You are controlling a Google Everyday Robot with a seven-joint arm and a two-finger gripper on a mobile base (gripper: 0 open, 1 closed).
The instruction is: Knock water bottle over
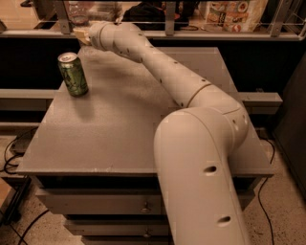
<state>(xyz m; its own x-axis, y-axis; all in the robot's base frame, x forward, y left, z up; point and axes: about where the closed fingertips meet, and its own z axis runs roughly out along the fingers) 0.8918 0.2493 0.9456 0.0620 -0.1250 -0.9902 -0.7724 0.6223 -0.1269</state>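
**Camera view: gripper set beyond the green can, close to the water bottle**

A grey worktop (114, 129) is seen from above and in front, with a green can (72, 74) standing upright near its left edge. The places below are given from this can.

The gripper (80, 34) is found beyond the can and slightly to its right, over the far left corner of the worktop. Only a tan tip is shown past the pale wrist, so it cannot be told whether the jaws are spread or pressed together.

The water bottle (79, 11) is placed farther back than the can, directly behind the gripper, at the top edge of the view. Its clear body is seen, but its upper part is cut off by the frame. Whether the gripper is touching it cannot be told.

The arm (167, 72) is stretched from the near right of the can, where its bulky cream base (201, 172) fills the foreground, diagonally across the worktop to the far corner. The can is well apart from the arm and untouched.

Printed packages (234, 12) are seen far to the right of the can, behind a metal rail (201, 34).
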